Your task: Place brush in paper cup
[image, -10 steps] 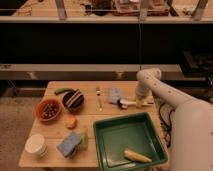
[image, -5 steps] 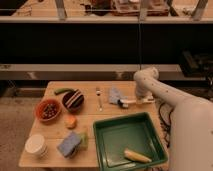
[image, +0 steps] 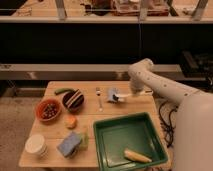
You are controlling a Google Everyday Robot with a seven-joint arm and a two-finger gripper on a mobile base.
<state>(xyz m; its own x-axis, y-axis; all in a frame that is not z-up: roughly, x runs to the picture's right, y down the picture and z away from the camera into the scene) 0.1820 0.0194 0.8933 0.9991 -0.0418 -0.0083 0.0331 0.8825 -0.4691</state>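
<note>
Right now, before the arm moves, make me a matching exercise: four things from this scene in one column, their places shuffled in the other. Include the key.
Things
1. paper cup
2. orange bowl
3. fork
4. gripper

Places
A. low over the table, just right of the fork, fingers shut
B. front left corner of the table
C. left edge, behind the cup
D. lying towards the back, near the middle

Pairs: 1-B, 2-C, 3-D, 4-A

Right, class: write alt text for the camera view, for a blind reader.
A white robot arm reaches from the right, its gripper low over the back of a wooden table, jaws shut, beside a fork. A white paper cup stands front left, a green tray front right.
</note>
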